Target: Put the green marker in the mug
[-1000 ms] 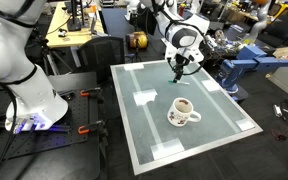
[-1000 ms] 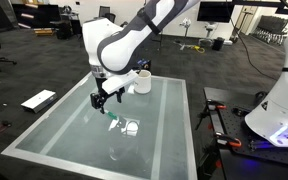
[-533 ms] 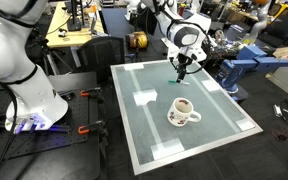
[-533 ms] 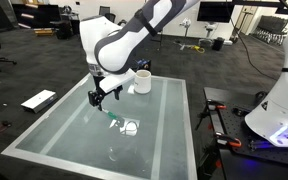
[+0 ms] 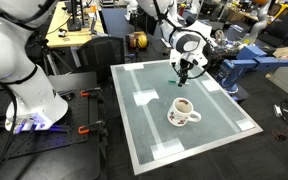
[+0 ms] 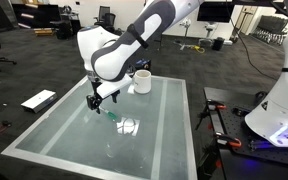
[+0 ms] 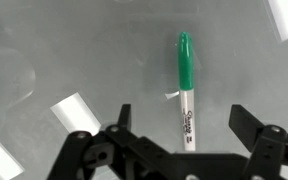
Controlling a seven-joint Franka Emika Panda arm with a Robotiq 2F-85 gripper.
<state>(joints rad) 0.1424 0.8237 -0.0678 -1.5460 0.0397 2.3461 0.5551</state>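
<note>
- Gripper (image 7: 180, 112): black, two-fingered, jaws spread wide. Nothing is held. In the wrist view the fingers (image 7: 120, 120) stand on either side of the marker's white barrel and do not touch it. In both exterior views the gripper (image 5: 181, 72) (image 6: 96, 100) points down, low over the table, at the end of the white arm (image 6: 134, 35).
- Green marker (image 7: 186, 88): lies flat on the table. Green cap at the end away from the gripper, white barrel with dark lettering running toward it. In an exterior view it shows as a small teal stick (image 6: 112, 116) just beside the gripper's tip. Whether the fingertips reach the table surface cannot be told.
- Mug (image 5: 183, 112): white with a handle, dark inside, upright on the table. It stands apart from the marker and the gripper, and also shows in the other view (image 6: 141, 81).
- Table (image 5: 144, 130): a pale, glassy, reflective top with a light border.
- Reflections: white rectangles of ceiling light mirrored in the table surface, several visible around the marker in the wrist view.
</note>
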